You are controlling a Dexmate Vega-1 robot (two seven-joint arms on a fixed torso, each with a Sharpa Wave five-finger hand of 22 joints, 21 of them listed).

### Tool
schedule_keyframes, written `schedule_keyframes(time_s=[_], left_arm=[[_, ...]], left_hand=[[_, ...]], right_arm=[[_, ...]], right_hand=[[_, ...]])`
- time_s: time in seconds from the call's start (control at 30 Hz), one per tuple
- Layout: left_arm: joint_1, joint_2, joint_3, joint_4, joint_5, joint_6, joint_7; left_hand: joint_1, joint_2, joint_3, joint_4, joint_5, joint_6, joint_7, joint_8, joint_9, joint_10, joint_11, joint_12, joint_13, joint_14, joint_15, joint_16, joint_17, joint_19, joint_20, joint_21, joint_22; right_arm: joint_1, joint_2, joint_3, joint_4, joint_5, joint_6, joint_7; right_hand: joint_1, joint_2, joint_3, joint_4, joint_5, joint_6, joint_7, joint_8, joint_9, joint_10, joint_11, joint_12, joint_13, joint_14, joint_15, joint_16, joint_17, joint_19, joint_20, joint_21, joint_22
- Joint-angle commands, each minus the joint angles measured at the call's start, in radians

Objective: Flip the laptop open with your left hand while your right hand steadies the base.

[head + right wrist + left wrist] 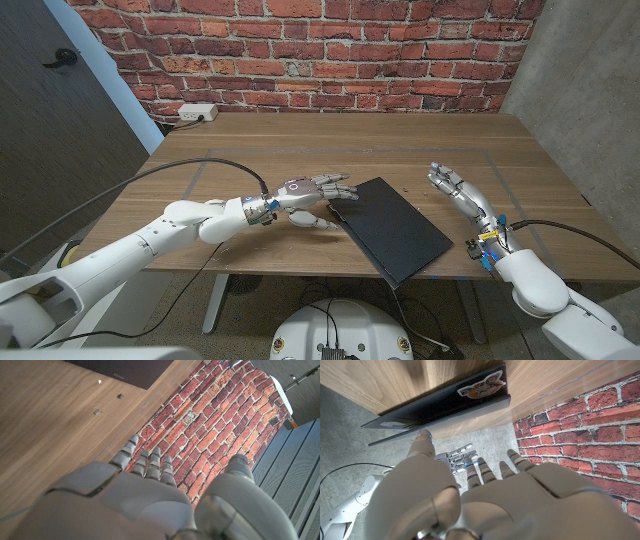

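Note:
A black laptop [395, 228] lies skewed on the wooden table [300, 140], and its near corner reaches the front edge. My left hand [305, 200] is at its left side with fingers spread toward the far left corner and the thumb by the left edge; I cannot tell if they touch. In the left wrist view the laptop [445, 402] carries a sticker, and a thin gap shows between lid and base beyond my left hand [470, 500]. My right hand [458, 190] is held open, apart from the laptop on its right. From the right wrist I see my right hand [145, 495] and a laptop [125, 370] corner.
A white power strip [197, 113] lies at the table's back left by the brick wall [330, 50]. A concrete wall [590, 90] stands close on the right. A black cable [200, 165] arcs over the table to my left wrist.

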Motion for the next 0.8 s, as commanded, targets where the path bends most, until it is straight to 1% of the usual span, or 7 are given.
schedule_keyframes(time_s=[0.03, 0.23, 0.33, 0.4, 0.47, 0.6, 0.8], left_arm=[[-0.006, 0.003, 0.021, -0.011, 0.029, 0.026, 0.020], [0.004, 0.013, 0.025, -0.019, 0.028, 0.036, 0.026], [0.012, 0.018, 0.023, -0.020, 0.027, 0.048, 0.033], [0.015, 0.021, 0.022, -0.019, 0.031, 0.057, 0.042], [0.027, 0.022, 0.016, -0.018, 0.026, 0.079, 0.054], [0.043, 0.021, 0.010, -0.019, 0.032, 0.117, 0.089], [0.049, 0.015, 0.013, -0.018, 0.044, 0.165, 0.133]], left_hand=[[0.006, 0.003, 0.004, -0.007, 0.006, 0.009, -0.005, 0.008, 0.002, -0.002, 0.001, 0.003, 0.004, 0.003, -0.139, 0.002, 0.002, 0.011, -0.084, 0.000, 0.001], [-0.003, -0.025, -0.011, -0.010, 0.005, -0.006, -0.001, 0.001, 0.000, -0.013, 0.004, -0.003, 0.004, -0.005, -0.136, -0.001, 0.002, 0.011, -0.081, -0.001, 0.000], [-0.005, -0.028, -0.013, -0.009, 0.005, -0.012, 0.001, -0.001, 0.000, -0.014, 0.004, -0.003, 0.004, -0.005, -0.135, -0.001, 0.002, 0.011, -0.080, -0.001, 0.001], [-0.011, -0.034, -0.018, -0.007, 0.006, -0.014, 0.000, -0.003, 0.000, -0.016, 0.006, -0.004, 0.004, -0.004, -0.134, 0.000, 0.002, 0.011, -0.080, -0.001, 0.001], [-0.046, -0.062, -0.043, 0.005, 0.006, -0.011, 0.003, -0.002, 0.000, -0.012, 0.009, -0.003, 0.004, -0.002, -0.134, 0.001, 0.003, 0.010, -0.079, -0.002, 0.001], [-0.058, -0.070, -0.051, 0.010, 0.010, 0.003, 0.000, 0.004, 0.000, -0.003, 0.007, 0.001, 0.004, 0.006, -0.136, 0.004, 0.003, 0.016, -0.078, 0.000, 0.001], [-0.045, -0.054, -0.044, 0.008, 0.021, 0.033, -0.003, 0.017, 0.000, 0.031, 0.004, 0.013, 0.004, 0.040, -0.144, 0.012, 0.003, 0.041, -0.082, 0.008, 0.001]], right_arm=[[-0.083, 0.032, 0.048, -0.033, -0.023, 0.000, -0.015], [-0.113, 0.049, 0.058, -0.044, -0.041, 0.007, -0.010], [-0.116, 0.092, 0.054, -0.026, -0.079, 0.052, -0.050], [-0.119, 0.111, 0.055, -0.016, -0.085, 0.079, -0.059], [-0.127, 0.118, 0.060, -0.016, -0.089, 0.089, -0.057], [-0.147, 0.129, 0.070, -0.020, -0.090, 0.100, -0.049], [-0.169, 0.139, 0.079, -0.024, -0.101, 0.107, -0.032]], right_hand=[[0.014, -0.002, -0.003, -0.006, -0.003, 0.016, -0.003, 0.008, 0.002, 0.017, -0.008, 0.008, 0.003, 0.005, -0.009, 0.005, 0.001, 0.004, 0.006, 0.001, 0.003], [0.020, 0.000, -0.001, -0.008, -0.003, 0.015, -0.007, 0.005, 0.002, 0.020, -0.017, 0.008, 0.003, 0.008, -0.013, 0.005, 0.000, 0.007, 0.004, 0.002, 0.003], [0.035, 0.005, 0.003, -0.012, -0.001, 0.031, -0.009, 0.008, 0.001, 0.049, -0.029, 0.019, 0.003, 0.022, -0.024, 0.008, 0.000, 0.021, -0.002, 0.006, 0.003], [0.057, 0.002, 0.003, -0.016, -0.003, 0.104, -0.050, 0.023, 0.000, 0.114, -0.079, 0.041, 0.003, 0.060, -0.035, 0.012, 0.000, 0.051, -0.003, 0.010, 0.003], [0.068, 0.004, 0.005, -0.018, -0.003, 0.126, -0.058, 0.025, 0.000, 0.124, -0.093, 0.043, 0.002, 0.081, -0.049, 0.016, -0.001, 0.065, -0.010, 0.012, 0.003], [0.072, 0.003, 0.005, -0.019, -0.003, 0.125, -0.054, 0.022, -0.001, 0.130, -0.096, 0.044, 0.002, 0.084, -0.055, 0.015, -0.001, 0.070, -0.017, 0.012, 0.003], [0.077, 0.004, 0.005, -0.019, -0.003, 0.123, -0.043, 0.018, -0.001, 0.139, -0.094, 0.047, 0.002, 0.088, -0.060, 0.013, 0.000, 0.071, -0.023, 0.011, 0.004]])
